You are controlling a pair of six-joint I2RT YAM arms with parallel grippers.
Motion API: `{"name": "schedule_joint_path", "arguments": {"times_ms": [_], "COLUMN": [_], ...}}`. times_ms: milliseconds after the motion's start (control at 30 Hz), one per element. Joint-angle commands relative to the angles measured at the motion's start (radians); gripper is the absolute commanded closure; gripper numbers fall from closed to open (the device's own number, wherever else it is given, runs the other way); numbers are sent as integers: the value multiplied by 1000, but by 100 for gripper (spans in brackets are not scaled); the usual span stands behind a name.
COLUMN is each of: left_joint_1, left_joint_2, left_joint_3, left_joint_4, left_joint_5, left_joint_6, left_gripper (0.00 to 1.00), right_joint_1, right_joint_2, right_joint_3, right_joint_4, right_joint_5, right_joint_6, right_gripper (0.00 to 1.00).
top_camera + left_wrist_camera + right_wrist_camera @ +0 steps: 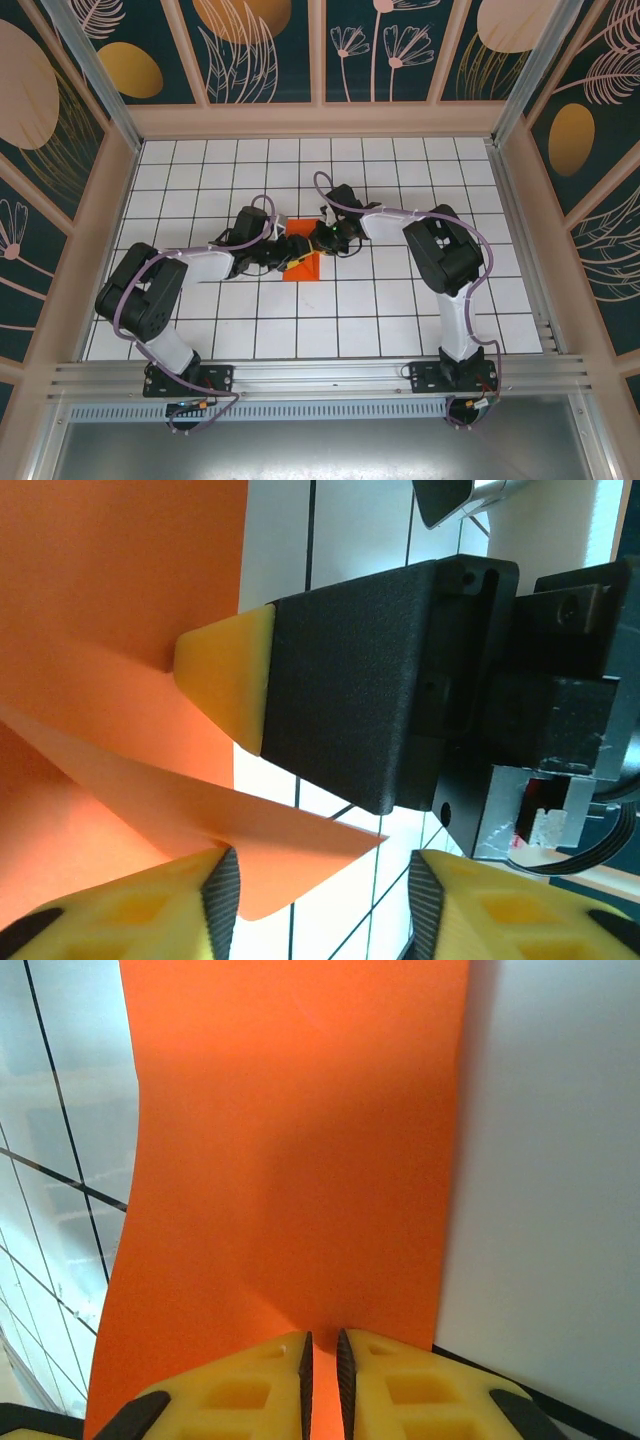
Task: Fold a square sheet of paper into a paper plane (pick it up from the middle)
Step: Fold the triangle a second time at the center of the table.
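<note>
Left end effector point(320, 885) just left of the middle of the table point(400, 300), jaws apart, gripping nothing, a raised flap brushing one finger, partly folded orange-red sheet of paper point(303, 266) at the table's middle, right end effector point(322, 1355) just right of middle, jaws slightly apart over the sheet

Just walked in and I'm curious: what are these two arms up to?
They are working an orange sheet of paper in the middle of the tiled table. The right gripper is slightly open over it. The left gripper sits close by, jaws apart, a raised flap of paper reaching into the gap.
</note>
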Motion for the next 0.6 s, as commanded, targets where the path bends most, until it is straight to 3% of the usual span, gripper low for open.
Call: {"name": "schedule_joint_path", "arguments": {"times_ms": [0,233,300,367,567], "left_joint_1": [2,2,2,1,2], "left_joint_2": [18,37,42,42,79], "left_joint_3": [24,21,23,23,25], "left_joint_4": [43,46,47,40,29], "left_joint_5": [18,13,15,13,10], "left_joint_6": [1,3,6,13,23], "left_gripper": [46,44,50,63,76], "right_joint_1": [0,-40,-52,-63,-73], "right_joint_2": [4,-91,-126,-161,-216], "right_joint_3": [-16,-67,-98,-132,-207], "right_joint_4": [-28,61,99,131,183], "right_joint_5": [13,-45,-71,-92,-112], "right_joint_6": [18,70,78,67,45], "right_gripper": [79,72,69,65,61]}}
